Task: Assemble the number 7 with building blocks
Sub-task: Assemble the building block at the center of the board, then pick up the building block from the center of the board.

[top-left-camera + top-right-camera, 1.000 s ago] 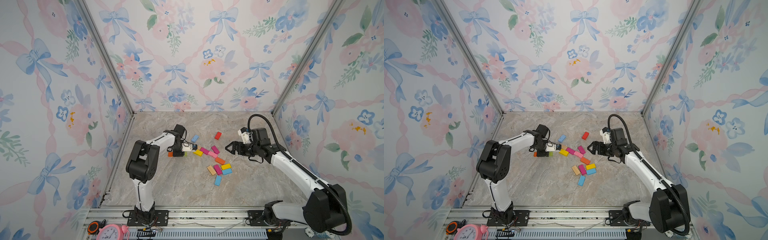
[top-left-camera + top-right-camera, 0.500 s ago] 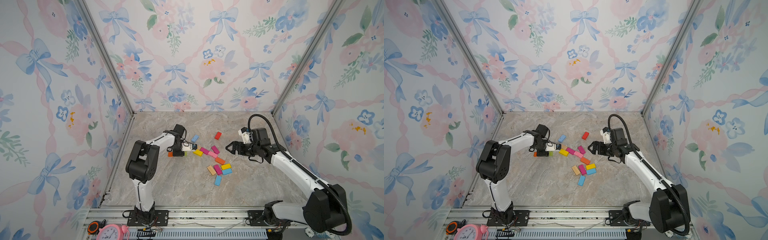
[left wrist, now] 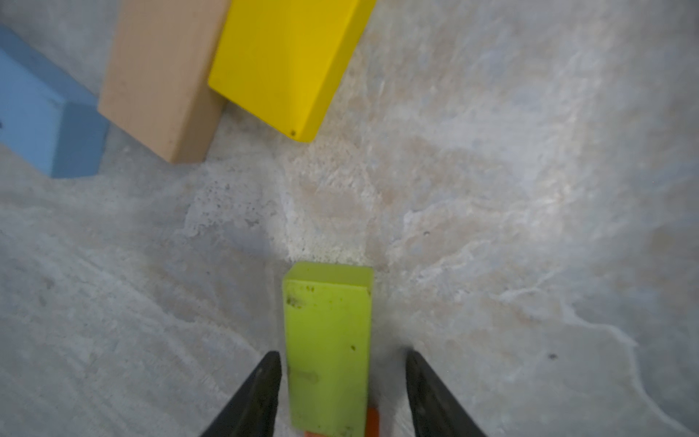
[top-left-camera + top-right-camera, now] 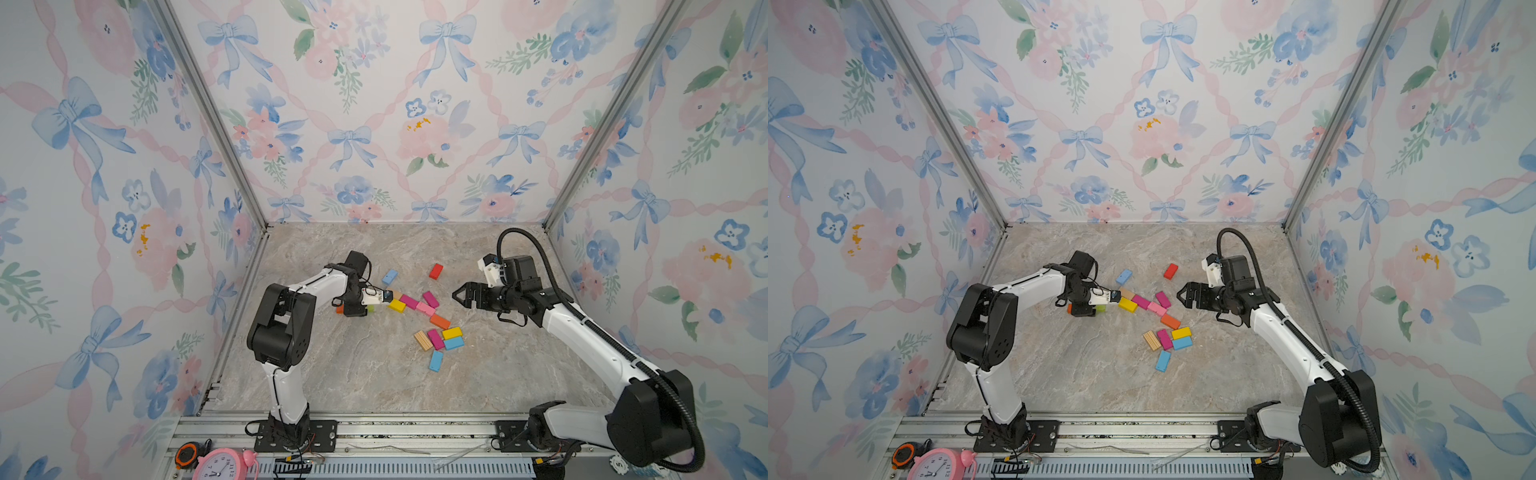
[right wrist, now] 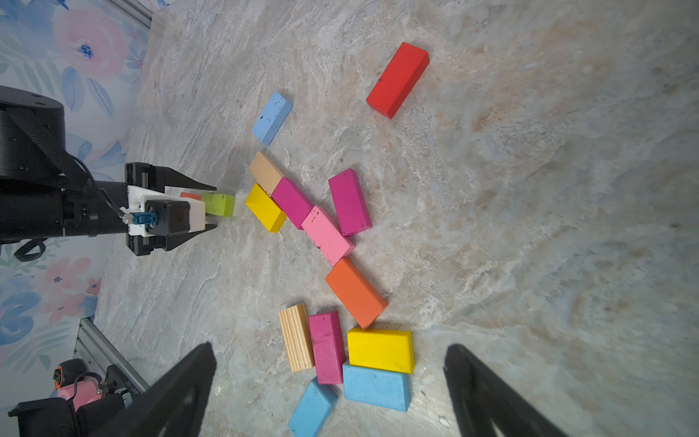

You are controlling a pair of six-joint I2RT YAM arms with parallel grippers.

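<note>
my lab-style robot booth, floral bow wallpaper panels (image 4: 374, 104) on three sides, aluminium corner posts (image 4: 217, 124), marble-look tabletop (image 4: 365, 374), my arm bases (image 4: 291, 432) bolted to a slotted metal rail (image 4: 415, 430), pink clock (image 4: 218, 467) in front

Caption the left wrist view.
Fingers of the left gripper, apart, flank a green block; yellow block, wooden block and blue block beyond.

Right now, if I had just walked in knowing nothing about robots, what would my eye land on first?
The scatter of bright building blocks in the middle of the marble-look table stands out first, framed by walls papered with bows and flowers. Next comes the left gripper, its jaws open on either side of a lime green block. The right gripper points at the blocks from their other side, wide open.
</note>
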